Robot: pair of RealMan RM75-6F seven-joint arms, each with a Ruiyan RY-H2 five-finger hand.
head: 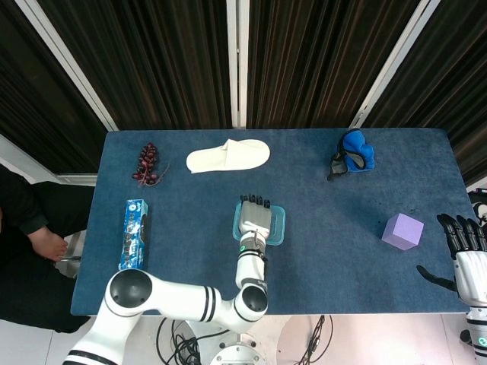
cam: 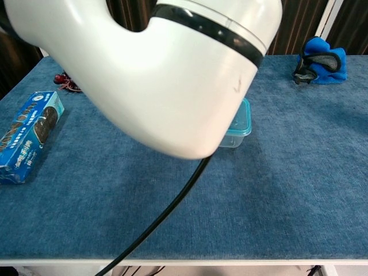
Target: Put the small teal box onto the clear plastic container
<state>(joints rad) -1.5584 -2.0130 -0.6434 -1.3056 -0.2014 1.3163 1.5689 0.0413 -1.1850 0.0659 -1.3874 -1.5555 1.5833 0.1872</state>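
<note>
The teal-blue cookie box (head: pixel 135 232) lies flat near the table's left edge, also seen in the chest view (cam: pixel 27 135). The clear plastic container (head: pixel 278 225) with a teal lid sits at the table's middle front; one corner shows in the chest view (cam: pixel 240 123). My left hand (head: pixel 255 219) lies over the container, fingers stretched toward the far side, and nothing shows in it. It hides most of the lid. The box is about a hand's length to its left. My right hand (head: pixel 466 242) hovers at the table's right edge, fingers spread and empty.
A purple cube (head: pixel 402 231) sits just left of my right hand. At the back lie dark grapes (head: pixel 148 163), a white slipper (head: pixel 228 156) and a blue goggle-like item (head: pixel 353 152). My left arm (cam: pixel 167 63) fills the upper middle of the chest view.
</note>
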